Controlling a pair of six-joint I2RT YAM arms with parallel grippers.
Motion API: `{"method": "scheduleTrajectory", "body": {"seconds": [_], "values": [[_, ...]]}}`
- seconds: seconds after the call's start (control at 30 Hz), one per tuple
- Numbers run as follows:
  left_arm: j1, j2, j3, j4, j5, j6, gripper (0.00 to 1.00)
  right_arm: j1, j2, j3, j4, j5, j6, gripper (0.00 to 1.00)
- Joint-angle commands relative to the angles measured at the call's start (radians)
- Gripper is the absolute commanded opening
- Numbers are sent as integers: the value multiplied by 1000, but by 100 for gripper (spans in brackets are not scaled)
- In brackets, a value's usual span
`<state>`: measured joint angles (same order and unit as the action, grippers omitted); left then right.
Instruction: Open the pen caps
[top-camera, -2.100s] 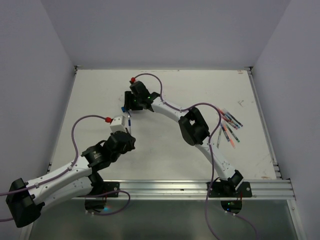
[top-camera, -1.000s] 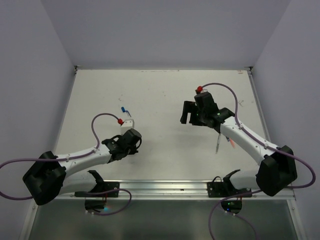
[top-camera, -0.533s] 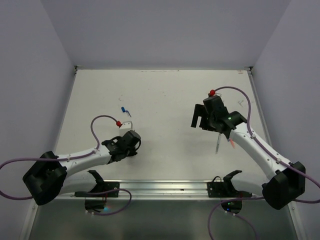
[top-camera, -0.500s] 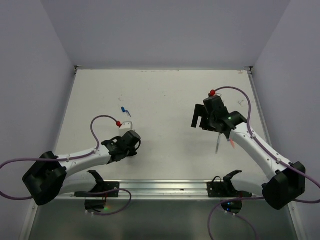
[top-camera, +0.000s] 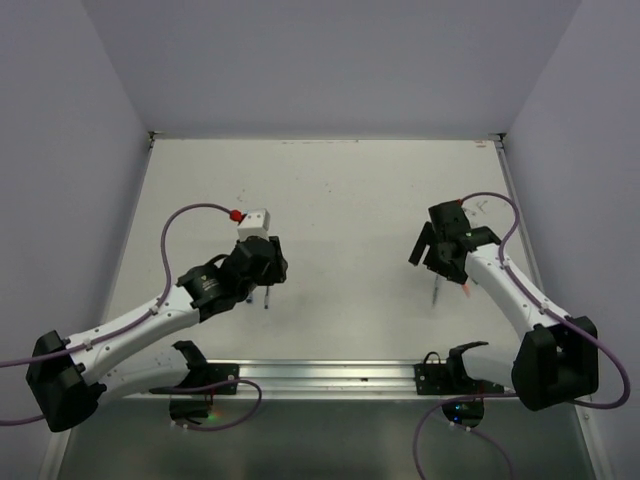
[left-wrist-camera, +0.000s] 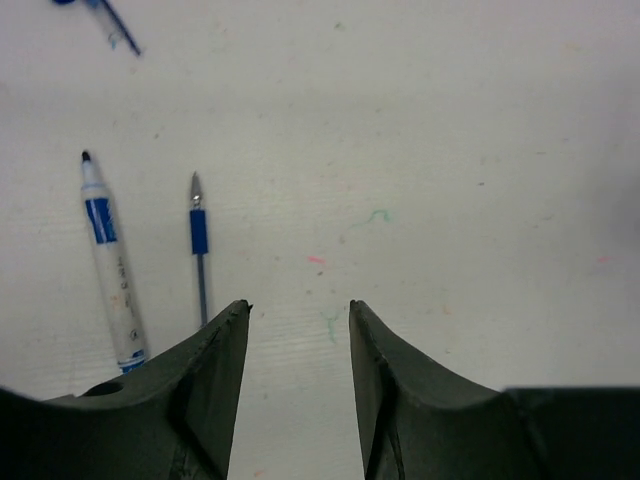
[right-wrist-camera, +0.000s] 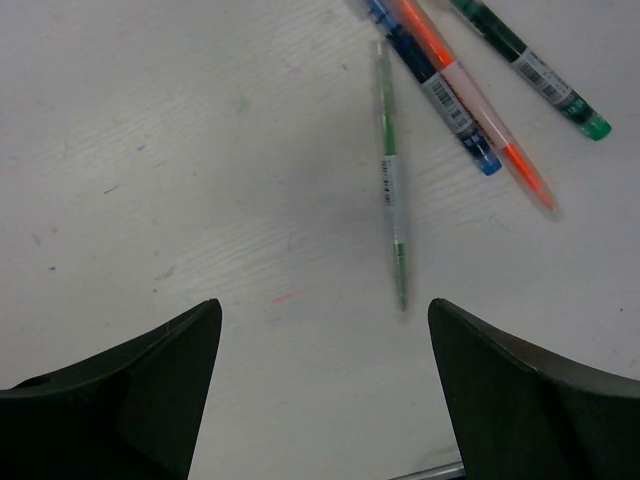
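In the left wrist view my left gripper (left-wrist-camera: 298, 305) stands open over bare table with nothing between its fingers. Ahead of it to the left lie an uncapped white marker with a blue label (left-wrist-camera: 108, 265) and a thin uncapped blue pen (left-wrist-camera: 199, 250). A small blue cap piece (left-wrist-camera: 118, 30) shows at the top left edge. My right gripper (right-wrist-camera: 325, 305) is open wide and empty, hovering just short of a slim green pen (right-wrist-camera: 393, 195). Beyond that lie a blue pen (right-wrist-camera: 430, 85), an orange pen (right-wrist-camera: 480, 120) and a green-capped marker (right-wrist-camera: 535, 68).
From above, the left gripper (top-camera: 268, 275) is at the table's centre left with a pen (top-camera: 266, 298) below it. The right gripper (top-camera: 425, 250) hangs at the centre right over pens (top-camera: 437, 290). A metal rail (top-camera: 330, 375) runs along the near edge, and grey walls enclose the table.
The left gripper has opened and its arm has risen slightly, now covering the blue cap. The right arm has moved right and down toward the pens.
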<state>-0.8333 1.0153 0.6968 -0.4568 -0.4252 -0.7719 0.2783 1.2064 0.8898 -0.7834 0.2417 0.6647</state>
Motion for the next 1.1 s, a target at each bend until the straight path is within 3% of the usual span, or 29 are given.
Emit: {"method": "scheduleTrajectory", "body": {"seconds": [0.0,0.3,0.47,0.9,0.93,1.0,1.07], "values": [[-21,-23,82,32,19,97,48,-47,38,-44,7,56,56,87],[-21,-43,7,225,144,184,49,-128,202,-61,159,33,26,66],[-21,-50,1,234,146,197,49,-136,294,-69,219,7,15,40],[-21,-92,-42,247,180,169,50,-136,332,-140,283,-28,-23,39],[-21,-95,-43,244,184,166,50,-136,337,-138,291,-41,-28,35],[-21,-103,-48,244,186,163,50,-136,347,-132,308,-71,-40,12],[-21,-110,-52,242,187,163,49,-130,349,-135,338,-117,-45,0]]}}
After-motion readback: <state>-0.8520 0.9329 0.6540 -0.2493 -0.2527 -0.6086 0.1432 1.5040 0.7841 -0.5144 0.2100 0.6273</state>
